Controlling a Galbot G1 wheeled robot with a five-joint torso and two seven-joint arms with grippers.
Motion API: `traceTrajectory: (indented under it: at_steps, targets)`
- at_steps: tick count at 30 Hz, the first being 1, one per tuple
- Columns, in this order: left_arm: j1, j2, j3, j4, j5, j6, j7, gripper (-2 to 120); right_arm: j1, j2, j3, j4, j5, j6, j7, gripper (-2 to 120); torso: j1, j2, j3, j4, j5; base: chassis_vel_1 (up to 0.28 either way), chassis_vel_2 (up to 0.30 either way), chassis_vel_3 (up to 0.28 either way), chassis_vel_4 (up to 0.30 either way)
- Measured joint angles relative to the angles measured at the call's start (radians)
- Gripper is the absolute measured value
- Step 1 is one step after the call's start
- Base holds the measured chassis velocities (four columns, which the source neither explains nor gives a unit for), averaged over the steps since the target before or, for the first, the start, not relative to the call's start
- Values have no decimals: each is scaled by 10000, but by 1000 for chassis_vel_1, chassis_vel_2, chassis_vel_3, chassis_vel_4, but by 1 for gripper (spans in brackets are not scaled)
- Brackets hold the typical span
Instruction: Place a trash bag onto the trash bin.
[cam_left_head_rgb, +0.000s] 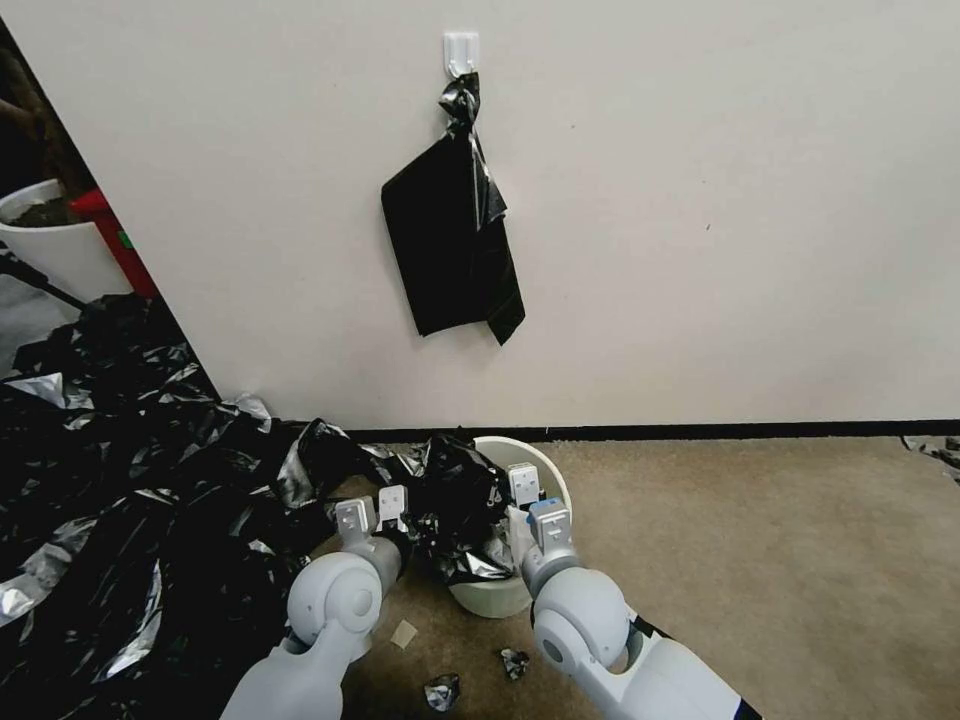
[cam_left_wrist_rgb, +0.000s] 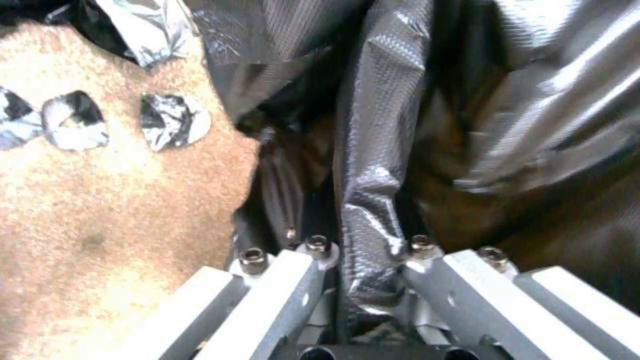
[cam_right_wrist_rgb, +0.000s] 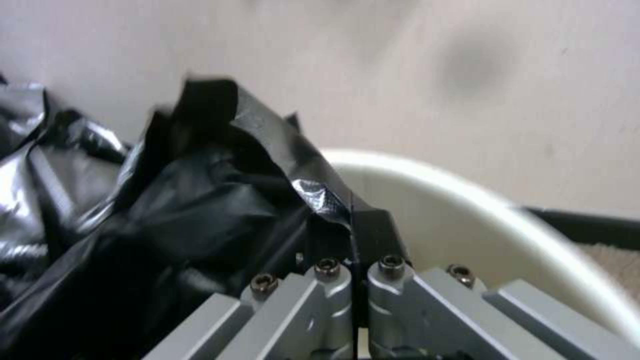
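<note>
Wall (cam_left_head_rgb: 700, 200): off-white panel behind the work area, with a dark baseboard along its foot.
Carpet (cam_left_head_rgb: 780, 560): tan floor covering; it carries the bin, the plastic heap and small debris.
Plastic heap (cam_left_head_rgb: 110, 480): wide mass of shiny black sheeting on the robot's left, spread from the wall corner toward the bin.
Hanging bundle (cam_left_head_rgb: 450, 245): flat black folded bag, knotted at the top, suspended from a white hook (cam_left_head_rgb: 461, 50) on the wall, well above the bin.
Trash bin (cam_left_head_rgb: 535, 465): small round cream-white bucket, upright on the carpet just in front of the baseboard. In the right wrist view its smooth rim (cam_right_wrist_rgb: 467, 187) curves beside the bag.
Trash bag (cam_left_head_rgb: 460, 510): crumpled glossy black film lying over the bin's left rim and partly inside the opening; it drapes down the bin's front-left side. It does not yet line or wrap the rim.
Left gripper (cam_left_head_rgb: 372, 512): positioned just left of the bin, at the bag's outer edge. The left wrist view shows a fold of textured film (cam_left_wrist_rgb: 370, 200) running between the fingers, which clamp onto it.
Right gripper (cam_left_head_rgb: 537, 500): positioned over the bin opening, on its right half. In the right wrist view the fingers are pressed together on a thin edge of the bag (cam_right_wrist_rgb: 333, 200).
Scraps (cam_left_head_rgb: 440, 690): small torn pieces of black film on the carpet in front of the bin, apart from it.
</note>
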Motion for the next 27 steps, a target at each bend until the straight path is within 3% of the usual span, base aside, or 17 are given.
traceTrajectory:
  at_steps: [6,9,11,14,17,18,27]
  targets:
    - [311,365,-290,-318,567,-192,1031,3,136,-399,410,132,-14,677,-396,0,1,0,0,0,-3,0,0,0,0]
    - [490,577,-486,-527,902,-251,1639,3,194,-581,655,245,183,698,-434,0,0,0,0,-1,-3,0,0,0,0]
    - [713,795,-712,-705,1417,-490,2387,3,232,-778,1032,376,594,559,-436,0,0,0,0,-1,-2,0,0,0,0]
    - [815,880,-806,-788,1558,-665,2684,3,231,-897,1214,456,921,333,-387,0,0,0,1,0,-2,0,0,0,0]
    - [923,925,-1030,-897,1611,-1323,3087,3,126,-1220,1523,641,1996,-298,-51,0,0,0,1,0,-1,0,0,0,0]
    - [899,825,-1357,-919,1458,-2361,3414,3,-322,-1691,1825,1156,3489,-831,325,0,1,0,1,0,-1,0,0,0,0]
    - [567,545,-1679,-737,1086,-3593,3270,3,-1511,-2182,1884,3165,5118,-1420,913,0,0,0,0,-2,-4,0,0,0,0]
